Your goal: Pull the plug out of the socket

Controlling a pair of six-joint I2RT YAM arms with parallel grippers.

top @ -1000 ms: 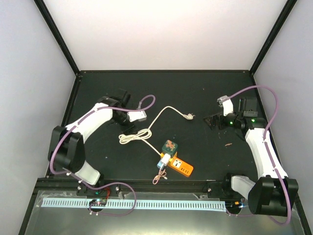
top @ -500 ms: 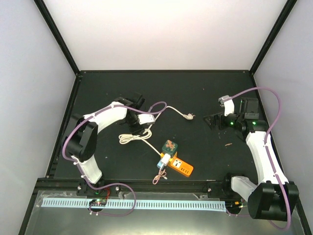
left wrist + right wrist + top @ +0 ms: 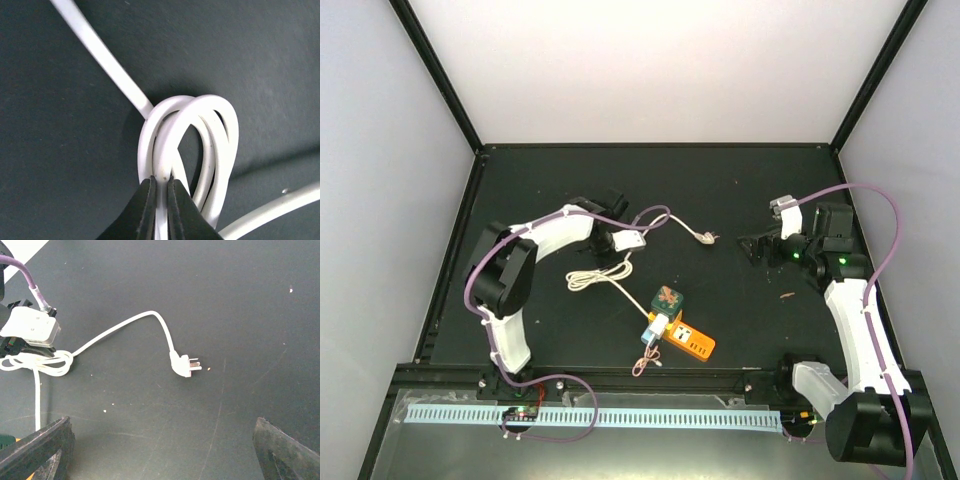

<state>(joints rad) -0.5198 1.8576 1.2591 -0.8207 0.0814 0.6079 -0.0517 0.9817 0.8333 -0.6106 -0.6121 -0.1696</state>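
Black tabletop — matte, with faint scuffs and pale specks in the right wrist view. Dark green cube, reddish pattern on top, sits front-centre. Thin pinkish string looped near the front edge. Small reddish scrap right of centre — well apart from the cube. White slotted strip along the front. Pale walls around.

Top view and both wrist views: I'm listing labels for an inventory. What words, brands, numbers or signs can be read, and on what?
No text is readable in any view.
orange socket: white markings on its top face, too small and blurred to read.
green cube: reddish pattern on top, no legible letters.
cord: plain white, no print.
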